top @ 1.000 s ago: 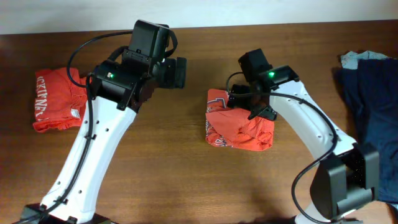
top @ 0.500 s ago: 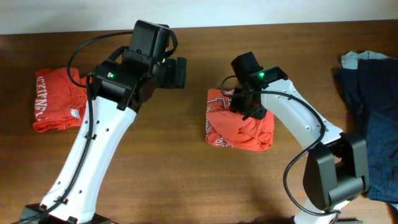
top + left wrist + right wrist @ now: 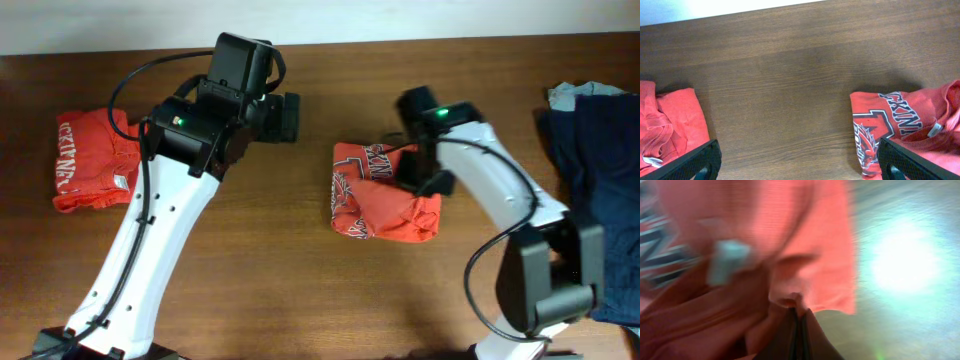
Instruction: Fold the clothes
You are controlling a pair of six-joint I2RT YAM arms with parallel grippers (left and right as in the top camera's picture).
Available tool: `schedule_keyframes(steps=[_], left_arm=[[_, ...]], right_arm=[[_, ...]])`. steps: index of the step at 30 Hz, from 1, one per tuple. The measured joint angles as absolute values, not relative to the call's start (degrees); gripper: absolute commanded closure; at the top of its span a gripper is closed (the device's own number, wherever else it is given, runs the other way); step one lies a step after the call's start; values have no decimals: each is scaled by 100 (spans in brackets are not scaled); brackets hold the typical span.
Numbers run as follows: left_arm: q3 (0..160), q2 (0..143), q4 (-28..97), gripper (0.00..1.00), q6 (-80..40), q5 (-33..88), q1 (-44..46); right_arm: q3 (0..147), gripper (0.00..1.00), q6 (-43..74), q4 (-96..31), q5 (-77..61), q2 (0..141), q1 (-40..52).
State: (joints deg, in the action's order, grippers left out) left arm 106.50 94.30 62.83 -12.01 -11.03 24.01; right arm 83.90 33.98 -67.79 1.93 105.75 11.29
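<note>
Right gripper (image 3: 420,172) has slid right across the middle T-shirt (image 3: 385,208) since a second ago, and its jaws have gone from wide to clamped shut on a fold of orange cloth; the wrist view is blurred but shows fabric pinched between the closed fingers (image 3: 807,330), with the white neck tag (image 3: 727,260) just beside. Lettering along that shirt's top edge is now uncovered. The shirt lies crumpled mid-table (image 3: 300,290). Left gripper (image 3: 285,115) hasn't moved, jaws spread wide, holding nothing, over bare wood between the two shirts. Left T-shirt (image 3: 95,165) lies folded at the table's left side. Navy cloth pile (image 3: 600,170) at the far right edge
</note>
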Motion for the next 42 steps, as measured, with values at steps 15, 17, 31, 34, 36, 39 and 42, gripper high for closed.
schedule_keyframes(steps=[15,17,31,34,36,39,42], left_arm=[[10650,9478,6283,1,-1201,-1100,2401],[10650,9544,6283,1,-1201,-1100,2401],[10650,9607,6139,1,-1201,-1103,2005],[10650,9607,6165,1,-1201,-1100,1946],[10650,9607,6167,1,-1201,-1100,1940],[10650,9607,6169,1,-1201,-1100,1942],[10650,9607,6169,1,-1201,-1100,1942]], right_arm=[[8158,30,2003,-7371,-484,10350,-333],[8215,27,1706,-7387,-709,10342,-314],[8742,27,2886,-7712,134,10099,1415],[8521,27,3299,-7518,384,10099,1420],[8281,27,3430,-7266,425,10099,1420],[7977,51,3546,-7046,427,10125,1420],[7935,91,3618,-7019,425,10143,1420]])
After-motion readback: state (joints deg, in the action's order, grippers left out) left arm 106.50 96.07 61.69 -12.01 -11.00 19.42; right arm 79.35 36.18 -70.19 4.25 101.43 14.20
